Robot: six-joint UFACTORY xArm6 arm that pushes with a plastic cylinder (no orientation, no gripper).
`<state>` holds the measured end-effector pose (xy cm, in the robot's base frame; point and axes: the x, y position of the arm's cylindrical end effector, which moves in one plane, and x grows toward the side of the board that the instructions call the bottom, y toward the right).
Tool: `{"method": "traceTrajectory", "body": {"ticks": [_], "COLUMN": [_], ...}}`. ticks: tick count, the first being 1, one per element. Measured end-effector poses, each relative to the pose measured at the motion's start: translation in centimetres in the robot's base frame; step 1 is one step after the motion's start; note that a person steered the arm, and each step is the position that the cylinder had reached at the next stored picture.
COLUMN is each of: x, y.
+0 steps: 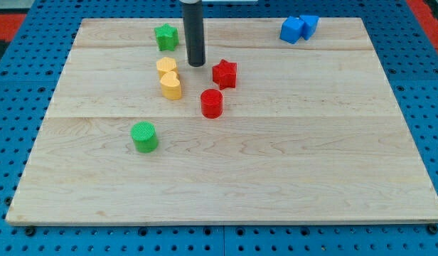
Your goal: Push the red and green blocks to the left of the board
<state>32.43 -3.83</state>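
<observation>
My tip [196,64] stands on the wooden board near the view's top, just left of a red star block [225,74] and right of a green star block [166,36]. It touches neither. A red cylinder [212,103] stands below the red star. A green cylinder [144,136] stands further toward the view's bottom left. The rod rises straight up out of the view's top.
Two yellow blocks [170,78] sit touching each other just left and below my tip. Two blue blocks [298,28] sit together at the view's top right. The wooden board [276,178] lies on a blue pegboard surface [432,107].
</observation>
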Motion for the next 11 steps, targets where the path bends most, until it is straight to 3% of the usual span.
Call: {"method": "traceTrajectory", "body": {"ticks": [5,8,9,10,11], "x": [0.6,4.2,8.3,8.4,8.4], "y": [2.9,10.9,8.4,8.2,2.8]}}
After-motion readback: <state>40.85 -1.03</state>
